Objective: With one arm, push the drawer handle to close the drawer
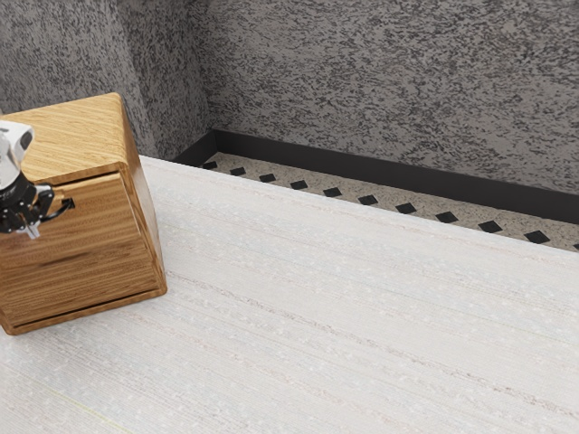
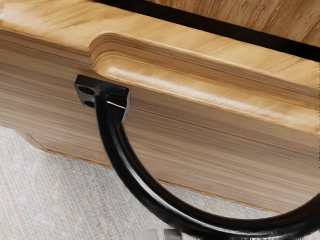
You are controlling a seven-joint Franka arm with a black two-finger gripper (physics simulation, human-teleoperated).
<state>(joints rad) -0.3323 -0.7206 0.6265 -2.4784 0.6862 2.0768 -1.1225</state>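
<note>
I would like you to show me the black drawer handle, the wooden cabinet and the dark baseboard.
Black drawer handle [image 2: 119, 145]: wrist view, on its curved bar.
Wooden cabinet [image 1: 81, 136]: exterior view, on its top.
Dark baseboard [image 1: 362, 170]: exterior view, on its face.

1 handle [image 2: 132, 169] on drawer front [image 2: 200, 150]

In the exterior view, the arm's white wrist [image 1: 13, 143] stood at the edge between nine and ten o'clock; below it the black gripper [image 1: 33, 231] hung at nine o'clock, aimed between five and six.
</note>
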